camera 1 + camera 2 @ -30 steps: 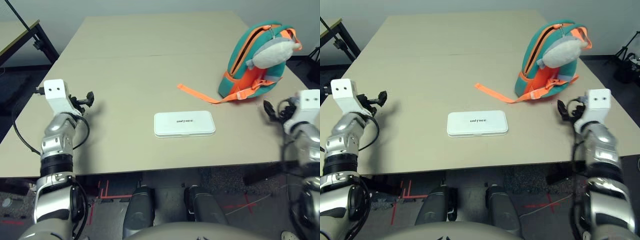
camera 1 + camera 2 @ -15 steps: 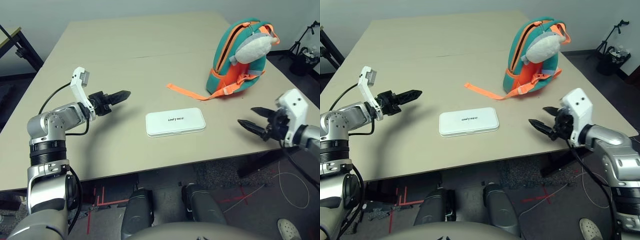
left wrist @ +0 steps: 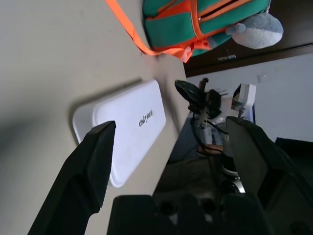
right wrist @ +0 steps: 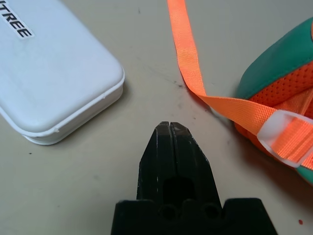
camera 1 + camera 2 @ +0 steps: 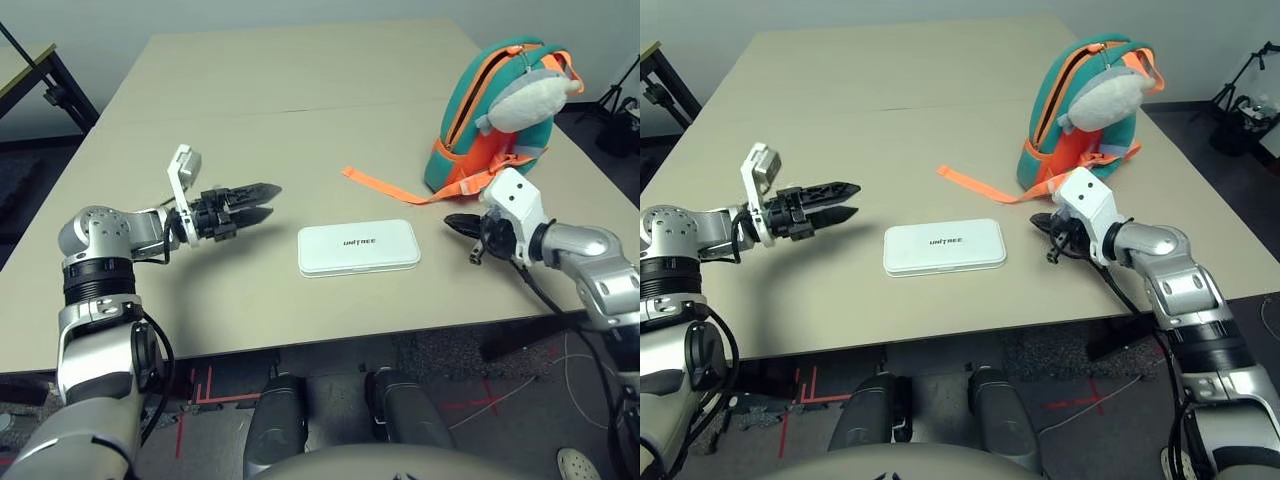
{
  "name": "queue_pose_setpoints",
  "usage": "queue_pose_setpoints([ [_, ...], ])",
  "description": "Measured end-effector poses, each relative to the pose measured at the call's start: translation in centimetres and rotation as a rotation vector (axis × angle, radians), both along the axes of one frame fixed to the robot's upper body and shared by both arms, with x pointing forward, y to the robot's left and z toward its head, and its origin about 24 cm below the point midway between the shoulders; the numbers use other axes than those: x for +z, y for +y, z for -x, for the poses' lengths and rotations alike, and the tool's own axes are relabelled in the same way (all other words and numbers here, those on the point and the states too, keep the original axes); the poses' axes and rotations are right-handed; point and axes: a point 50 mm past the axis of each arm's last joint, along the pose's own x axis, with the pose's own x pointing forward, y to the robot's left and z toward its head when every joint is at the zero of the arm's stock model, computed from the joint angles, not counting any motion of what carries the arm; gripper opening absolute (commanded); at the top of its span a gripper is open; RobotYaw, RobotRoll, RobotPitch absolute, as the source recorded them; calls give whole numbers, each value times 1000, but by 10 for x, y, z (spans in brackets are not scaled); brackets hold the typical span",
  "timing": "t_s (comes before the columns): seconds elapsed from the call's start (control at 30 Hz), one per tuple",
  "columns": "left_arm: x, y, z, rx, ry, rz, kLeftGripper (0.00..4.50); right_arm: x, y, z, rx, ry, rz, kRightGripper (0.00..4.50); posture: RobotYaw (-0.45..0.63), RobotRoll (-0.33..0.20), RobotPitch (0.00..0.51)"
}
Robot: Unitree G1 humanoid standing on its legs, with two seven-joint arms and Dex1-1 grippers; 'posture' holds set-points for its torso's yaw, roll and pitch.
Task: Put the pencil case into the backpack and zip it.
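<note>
The right end effector (image 4: pixel 169 128) is pressed together on nothing, just off the right short edge of the pencil case (image 5: pixel 358 247). The left end effector (image 5: pixel 258 201) is spread, left of the case, bare surface (image 5: pixel 250 110) between. The backpack (image 5: pixel 490 120) stands upright beyond, near the right edge.

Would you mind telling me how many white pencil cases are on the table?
1: a flat white rectangular pencil case lies mid-table, near the front edge, apart from the teal and orange backpack.
</note>
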Motion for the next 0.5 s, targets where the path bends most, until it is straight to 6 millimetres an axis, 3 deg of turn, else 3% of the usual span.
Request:
queue_pose_setpoints([
  [0.5,-19,-11,-8,-59,71,-36,4500,-22,13,-11,48,13,99,29,-136,0,69],
])
